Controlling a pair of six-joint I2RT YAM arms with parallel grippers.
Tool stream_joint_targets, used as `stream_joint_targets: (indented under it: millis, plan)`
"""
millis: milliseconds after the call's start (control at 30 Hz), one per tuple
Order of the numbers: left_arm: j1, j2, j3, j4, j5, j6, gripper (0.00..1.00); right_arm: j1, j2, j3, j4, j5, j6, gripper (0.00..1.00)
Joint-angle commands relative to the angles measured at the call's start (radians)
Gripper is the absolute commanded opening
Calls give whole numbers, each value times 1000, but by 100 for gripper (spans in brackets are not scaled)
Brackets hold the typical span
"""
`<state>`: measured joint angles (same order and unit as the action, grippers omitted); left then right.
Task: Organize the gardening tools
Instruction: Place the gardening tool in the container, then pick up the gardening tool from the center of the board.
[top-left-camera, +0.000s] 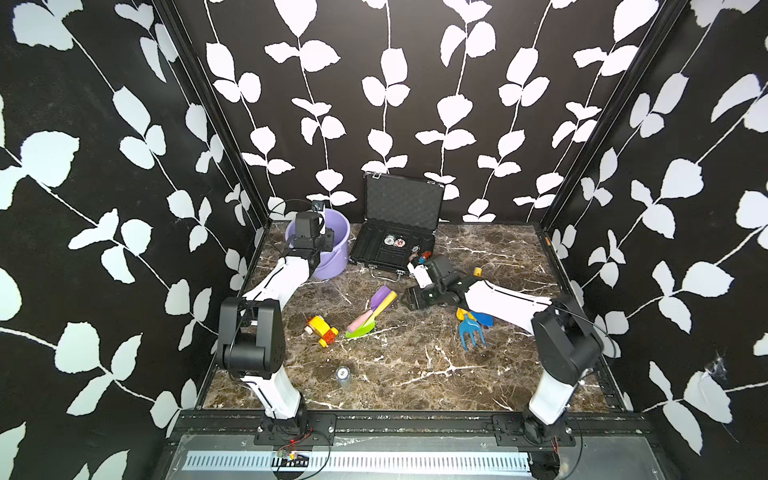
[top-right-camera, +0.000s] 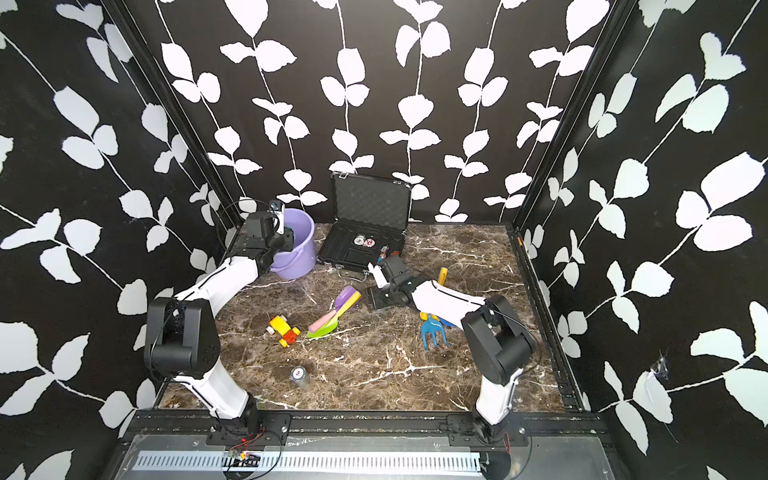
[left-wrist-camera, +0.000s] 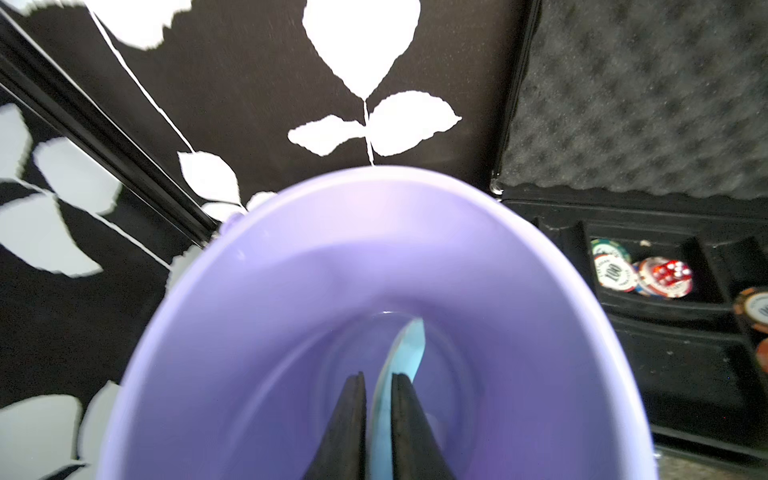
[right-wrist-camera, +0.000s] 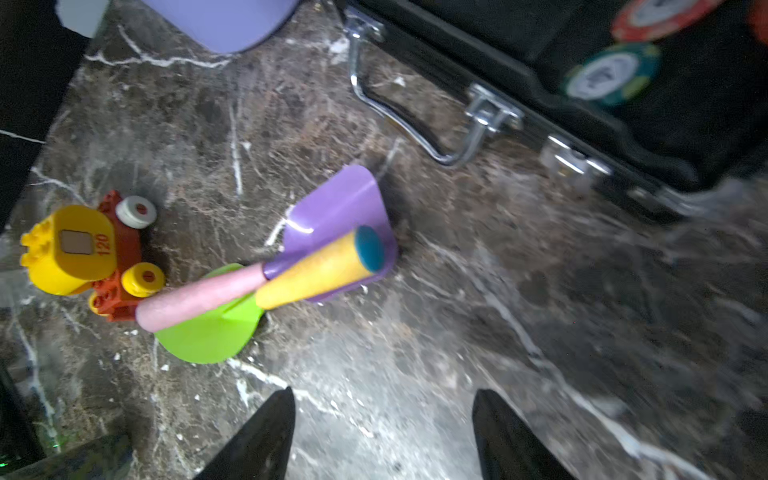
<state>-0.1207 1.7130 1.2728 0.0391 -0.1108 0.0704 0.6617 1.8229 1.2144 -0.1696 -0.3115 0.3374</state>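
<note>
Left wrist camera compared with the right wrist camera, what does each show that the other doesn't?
Only the left wrist: the inside of the purple bucket, with a light-blue tool between the fingers of the left gripper, and red dice. Only the right wrist: the purple scoop and green trowel lying crossed, the toy vehicle, and the open right gripper. Both: the purple bucket and the black case with chips.

Purple scoop (right-wrist-camera: 336, 208) glossy plastic, pink handle (right-wrist-camera: 199, 297) matt, grainy; bucket (left-wrist-camera: 249, 311) smooth plastic; tabletop (right-wrist-camera: 457, 332) polished marble-look; case handle (right-wrist-camera: 399, 124) shiny metal.
</note>
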Motion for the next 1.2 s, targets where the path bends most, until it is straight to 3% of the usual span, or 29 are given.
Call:
stream_joint_targets:
  millis: [0, 167, 600, 1167]
  plan:
    - [7, -6, 8, -36, 37, -31, 28, 8, 65, 88, 41, -129, -20, 70]
    - [8, -9, 18, -66, 46, -30, 37, 23, 145, 210, 33, -200, -14, 70]
    - [9, -103, 21, -192, 26, -50, 98, 75, 283, 418, -99, -167, -38, 70]
    - [9, -380, -126, -280, 108, -160, 99, 90, 357, 472, -235, -53, -30, 65]
